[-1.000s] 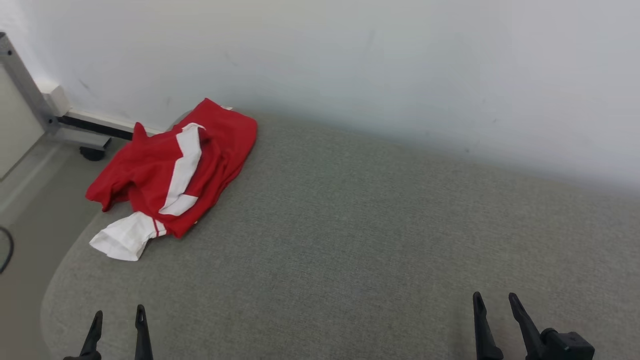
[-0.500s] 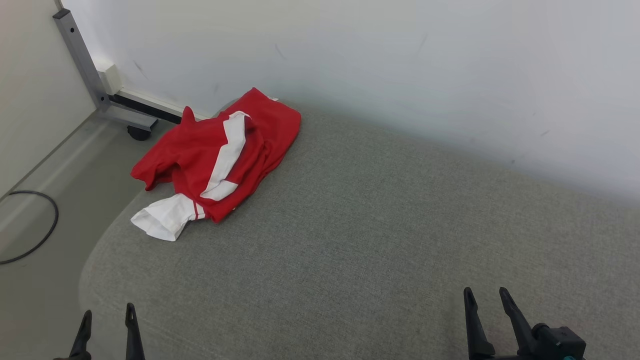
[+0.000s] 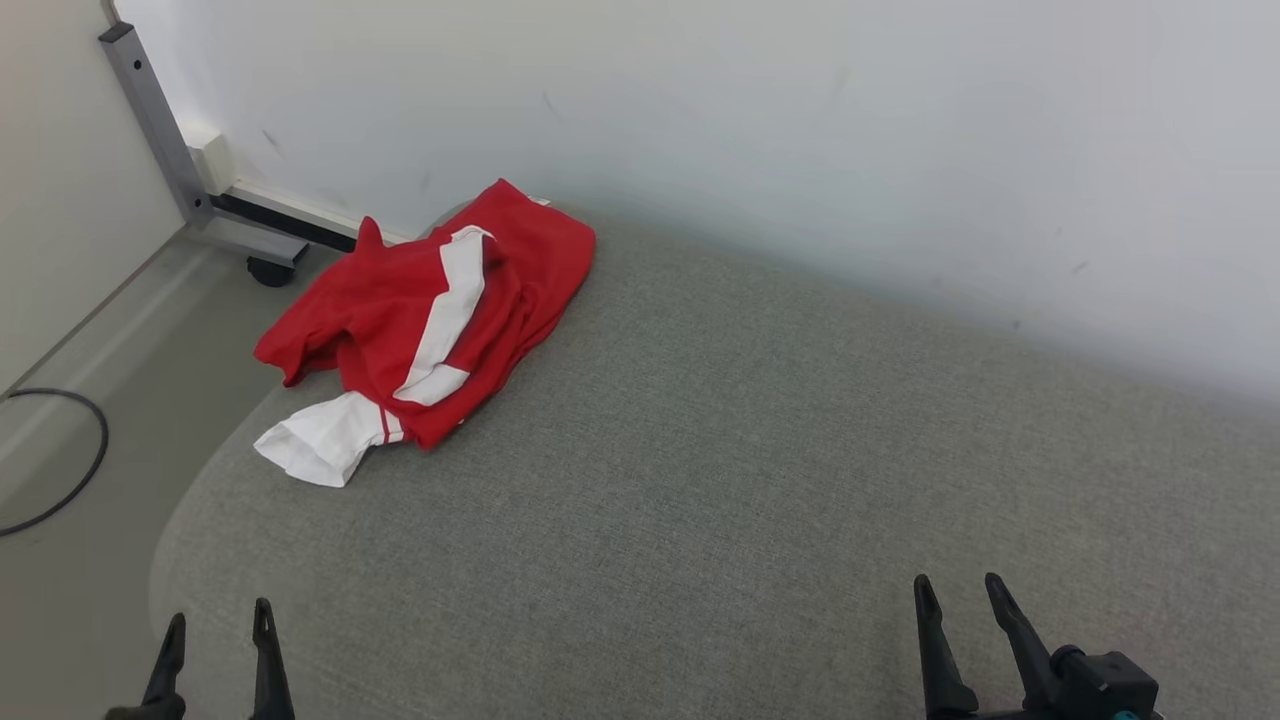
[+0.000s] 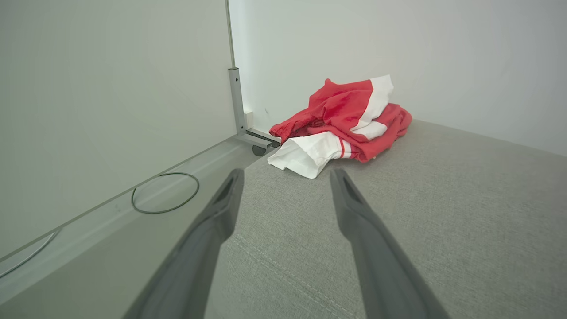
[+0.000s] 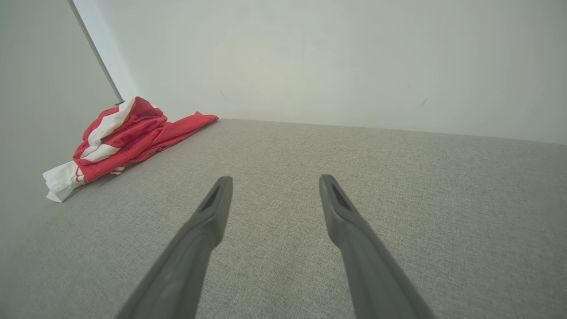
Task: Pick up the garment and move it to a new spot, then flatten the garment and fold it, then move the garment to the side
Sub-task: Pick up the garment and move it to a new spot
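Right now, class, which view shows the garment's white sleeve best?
The left wrist view: the white sleeve lies nearest, its red trim plain. The head view shows the white sleeve smaller, from above; the right wrist view, small at its left edge.

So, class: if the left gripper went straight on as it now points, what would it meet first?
Probably the garment, at its white sleeve, ahead of the left gripper; depth is unclear.

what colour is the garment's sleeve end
White, with thin red stripes, on the red garment; sleeve end clearest in the left wrist view.
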